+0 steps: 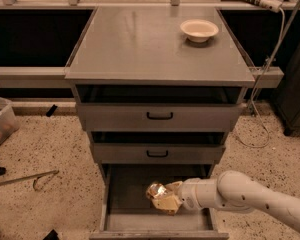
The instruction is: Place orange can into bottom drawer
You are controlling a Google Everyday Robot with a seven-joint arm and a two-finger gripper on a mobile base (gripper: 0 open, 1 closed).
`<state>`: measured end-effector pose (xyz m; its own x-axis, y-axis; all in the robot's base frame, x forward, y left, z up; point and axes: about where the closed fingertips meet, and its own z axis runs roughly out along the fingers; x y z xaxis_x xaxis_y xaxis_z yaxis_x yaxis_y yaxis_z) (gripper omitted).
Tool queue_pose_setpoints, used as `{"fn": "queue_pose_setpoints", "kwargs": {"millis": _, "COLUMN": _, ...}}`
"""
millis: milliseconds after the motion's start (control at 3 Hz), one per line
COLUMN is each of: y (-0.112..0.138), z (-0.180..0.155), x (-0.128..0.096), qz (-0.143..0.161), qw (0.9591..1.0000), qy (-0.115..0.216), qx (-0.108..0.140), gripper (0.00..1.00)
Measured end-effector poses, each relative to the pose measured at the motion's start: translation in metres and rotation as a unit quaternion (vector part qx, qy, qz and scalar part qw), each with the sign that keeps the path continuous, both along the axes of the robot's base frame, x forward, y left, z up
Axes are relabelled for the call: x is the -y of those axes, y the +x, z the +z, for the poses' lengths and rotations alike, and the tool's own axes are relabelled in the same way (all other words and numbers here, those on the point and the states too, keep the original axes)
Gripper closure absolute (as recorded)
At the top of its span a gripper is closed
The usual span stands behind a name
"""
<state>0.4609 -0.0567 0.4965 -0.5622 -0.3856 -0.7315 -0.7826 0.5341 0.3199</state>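
The grey cabinet's bottom drawer [125, 191] stands pulled open at the lower middle, its flat floor showing. My gripper [165, 200] reaches in from the right on a white arm and is shut on the orange can [157, 191], a shiny orange-gold dented can. The can is held low inside the drawer, near the middle of its floor. I cannot tell whether the can touches the floor. The pale fingers [167, 205] wrap its lower side.
A cream bowl [199, 30] sits on the cabinet top [140, 44] at the back right. Two shallower drawers with black handles [159, 116] are above the open drawer. A plastic bin [0, 124] and a metal rod [25, 179] lie on the speckled floor at left. A cable hangs at right.
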Motion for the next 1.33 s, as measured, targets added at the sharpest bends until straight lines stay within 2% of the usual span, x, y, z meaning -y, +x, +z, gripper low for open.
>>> {"fn": "queue_pose_setpoints", "kwargs": {"millis": 333, "y": 0.007, "z": -0.010, "x": -0.004, "qz": -0.004, "qw": 0.9999, "qy": -0.003, "qx": 0.015, "gripper": 1.00}}
{"fn": "queue_pose_setpoints", "kwargs": {"millis": 667, "y": 0.046, "z": -0.023, "x": -0.011, "qz": -0.018, "qw": 0.9971, "qy": -0.005, "qx": 0.074, "gripper": 1.00}}
{"fn": "queue_pose_setpoints", "kwargs": {"millis": 1000, "y": 0.091, "z": -0.038, "x": -0.010, "qz": -0.029, "qw": 0.9919, "qy": -0.011, "qx": 0.123, "gripper": 1.00}}
{"fn": "queue_pose_setpoints", "kwargs": {"millis": 1333, "y": 0.120, "z": -0.069, "x": -0.009, "qz": -0.033, "qw": 0.9904, "qy": -0.012, "qx": 0.134, "gripper": 1.00}}
